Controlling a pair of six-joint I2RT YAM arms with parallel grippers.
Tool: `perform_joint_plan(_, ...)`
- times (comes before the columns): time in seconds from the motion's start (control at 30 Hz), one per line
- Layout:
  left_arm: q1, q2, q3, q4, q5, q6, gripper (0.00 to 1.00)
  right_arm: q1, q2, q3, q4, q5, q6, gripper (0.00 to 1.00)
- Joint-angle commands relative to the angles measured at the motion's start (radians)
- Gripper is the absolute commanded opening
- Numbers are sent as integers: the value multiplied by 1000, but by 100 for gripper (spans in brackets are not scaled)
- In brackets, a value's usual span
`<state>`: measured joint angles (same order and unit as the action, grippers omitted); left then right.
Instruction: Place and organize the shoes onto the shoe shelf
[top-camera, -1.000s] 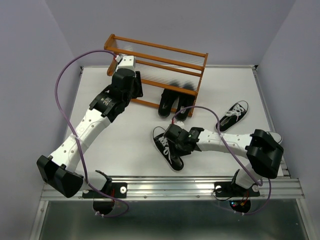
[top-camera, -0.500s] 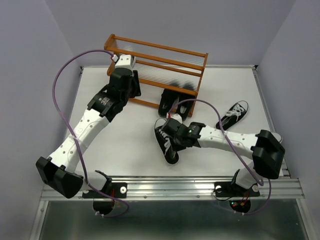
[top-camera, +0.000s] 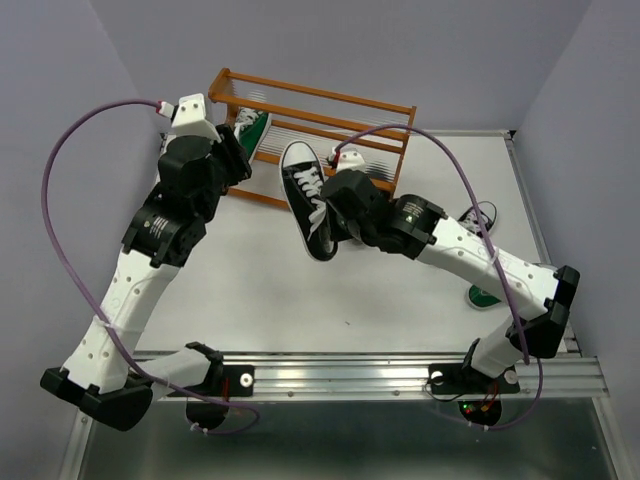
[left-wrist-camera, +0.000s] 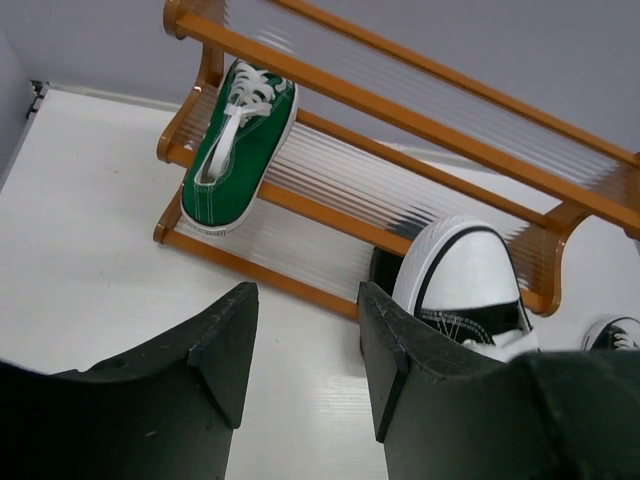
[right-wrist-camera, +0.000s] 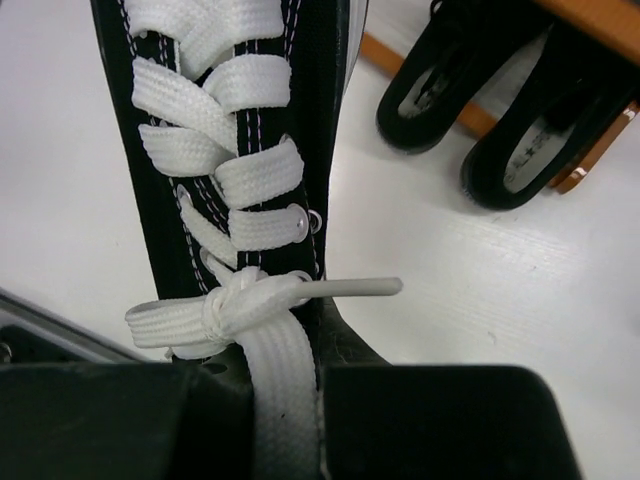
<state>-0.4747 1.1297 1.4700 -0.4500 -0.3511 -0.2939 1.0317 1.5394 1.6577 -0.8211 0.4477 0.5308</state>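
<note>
Right arm is now lifting the black sneaker with white laces (top-camera: 305, 200) off the counter (top-camera: 260, 290), where it was lying mid-front a second ago, and is carrying it up toward the shoe shelf (top-camera: 330, 100). Left arm is pulling back and out toward the left edge, uncovering the shelf's left end. Right tool (right-wrist-camera: 280, 380) is clamping together on the laced sneaker's ankle end, with the lace knot sitting just past the fingers. That shoe is hanging in the air, toe pointing at the shelf front and white sole edge turning left. Left tool (left-wrist-camera: 300, 350) is hovering in front of the shelf's left half, fingers standing apart with nothing between them. One green sneaker (left-wrist-camera: 238, 150) is resting on the rods at the shelf's left end, toe toward the back; cannot tell for sure which tier. Second green sneaker (top-camera: 483, 296) is lying on the counter near the right edge, half hidden by the right forearm. Other black laced sneaker (top-camera: 480, 215) is peeking out behind that arm, near the right edge. Two plain black shoes (right-wrist-camera: 440, 90) are sitting side by side on the shelf's bottom tier, heels sticking out over its front rail.
</note>
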Motion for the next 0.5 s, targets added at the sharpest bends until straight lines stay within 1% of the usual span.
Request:
perform_joint_plan(0.0, 10, -25, 52, 19, -22, -7, 56, -56, 54, 183, 25, 137, -15, 1)
perform_joint_plan(0.03, 8, -25, 50, 19, -22, -10, 56, -91, 68, 248, 25, 146, -12, 1)
perform_joint_plan(0.1, 11, -28, 39, 20, -16, -10, 56, -122, 117, 325, 27, 181, -12, 1)
perform_joint_plan(0.13, 11, -27, 38, 22, -15, -11, 56, -157, 135, 362, 30, 189, -12, 1)
perform_joint_plan(0.17, 13, -27, 33, 22, -8, -10, 56, -180, 171, 435, 31, 193, -5, 1)
perform_joint_plan(0.23, 13, -24, 33, 20, -2, -8, 55, -222, 203, 503, 31, 190, 8, 1)
perform_joint_plan(0.27, 15, -21, 35, 17, 1, -5, 56, -263, 235, 560, 36, 187, 21, 1)
perform_joint_plan(0.37, 16, -19, 33, 13, 1, -1, 56, -320, 278, 652, 39, 192, 38, 1)
perform_joint_plan(0.47, 19, -22, 30, 11, 0, 4, 56, -338, 332, 711, 51, 209, 32, 1)
